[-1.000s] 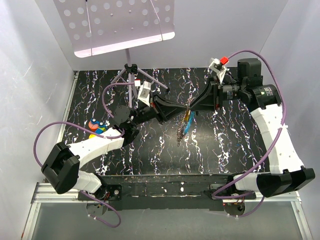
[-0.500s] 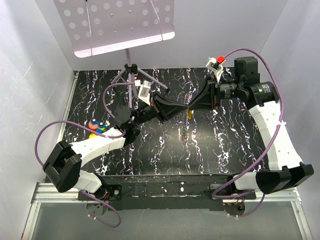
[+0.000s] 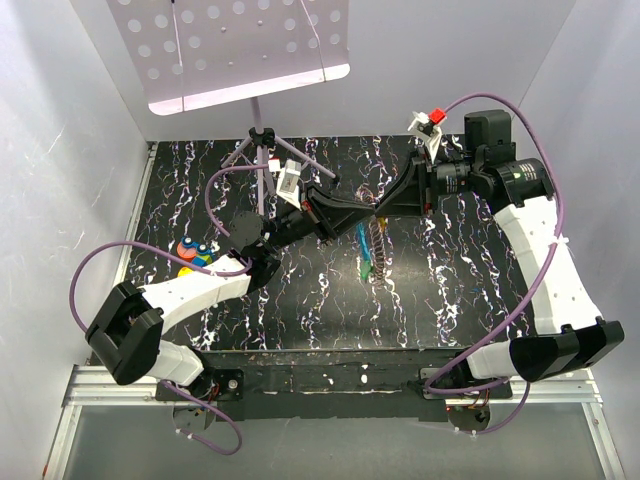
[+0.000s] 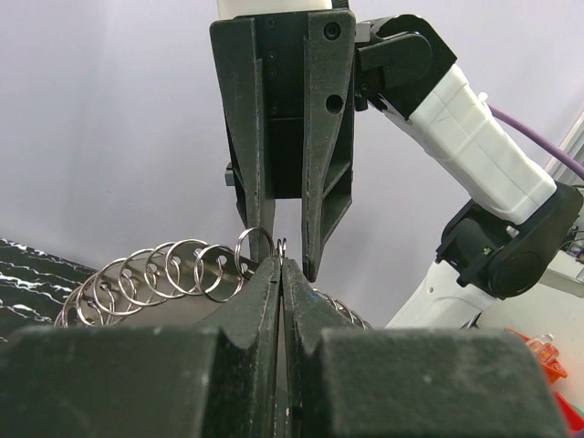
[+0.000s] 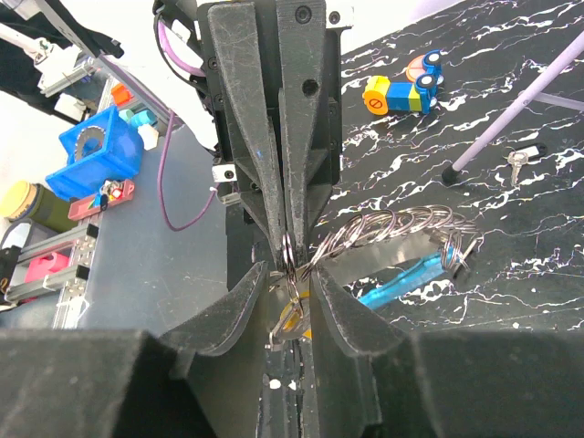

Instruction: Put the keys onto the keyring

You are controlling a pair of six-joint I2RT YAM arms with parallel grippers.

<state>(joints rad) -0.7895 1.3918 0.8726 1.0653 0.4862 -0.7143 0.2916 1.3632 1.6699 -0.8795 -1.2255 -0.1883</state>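
Top external: my left gripper [image 3: 366,218] and right gripper [image 3: 386,209] meet mid-frame; the keys [image 3: 364,258] now dangle lower beneath them, above the desk [image 3: 450,290]. Left wrist: left jaws clench the keyring [image 4: 283,245] at centre. Right wrist: right jaws, parted, have narrowed around it, so threading looks underway.

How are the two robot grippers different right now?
The left gripper's jaws are squeezed shut on a ring of the silver ring chain. The right gripper's jaws stand apart, with a ring in the gap. The left gripper reaches in from the left, the right gripper from the right. Both are black, and their tips meet above the table.
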